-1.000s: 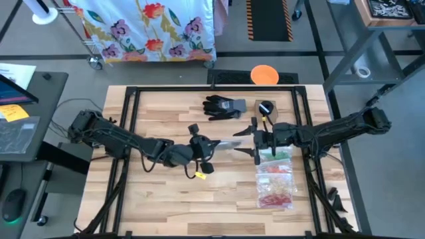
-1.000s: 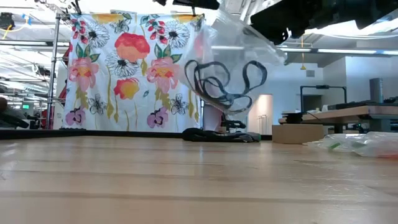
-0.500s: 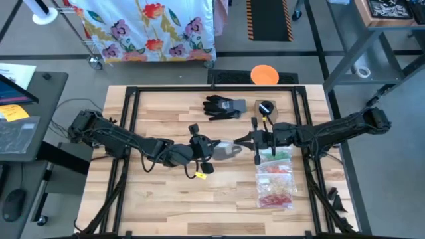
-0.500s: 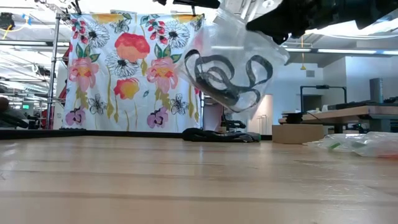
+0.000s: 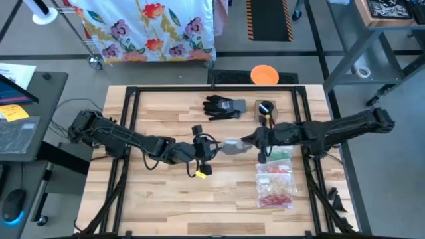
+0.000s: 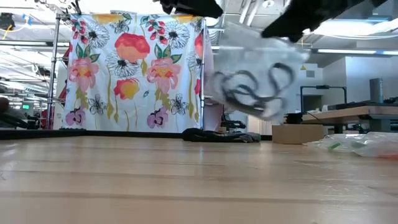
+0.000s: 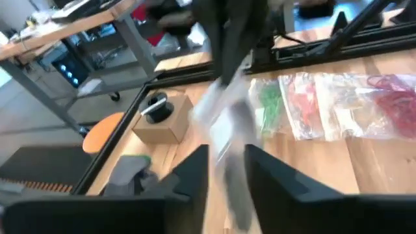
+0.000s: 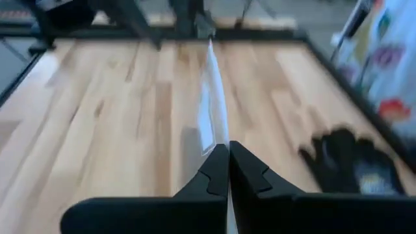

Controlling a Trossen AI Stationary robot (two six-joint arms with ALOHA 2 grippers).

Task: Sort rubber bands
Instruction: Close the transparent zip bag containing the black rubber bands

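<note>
A clear plastic bag [image 5: 231,145] with black rubber bands [image 6: 252,90] inside hangs above the table's middle, between my two grippers. My right gripper [image 8: 227,159] is shut on the bag's right end. My left gripper [image 7: 226,170] is open at the bag's left end. The blurred bag [image 7: 224,130] passes through the gap between its fingers; I cannot tell whether they touch it. In the low view the bag [image 6: 258,74] hangs clear of the wood. My right gripper pinches the clear bag's thin edge [image 8: 213,133] between its two fingers. It comes nearly level from the table's right side. The bag stretches away from the fingertips and is lifted clear of the table, with the black bands sagging in its lower part [image 6: 249,102].
Clear bags of green, orange and red bands [image 5: 275,176] lie on the right, below my right arm. A black glove [image 5: 224,106] and a small cardboard box [image 5: 265,108] sit at the far side. A yellow tag [image 5: 199,171] hangs from my left gripper.
My right gripper, open wide a second ago, has shut on the bag's right end. The bag has swung toward the right arm and tipped from hanging down to slanting, and the black bands have shifted with it.
</note>
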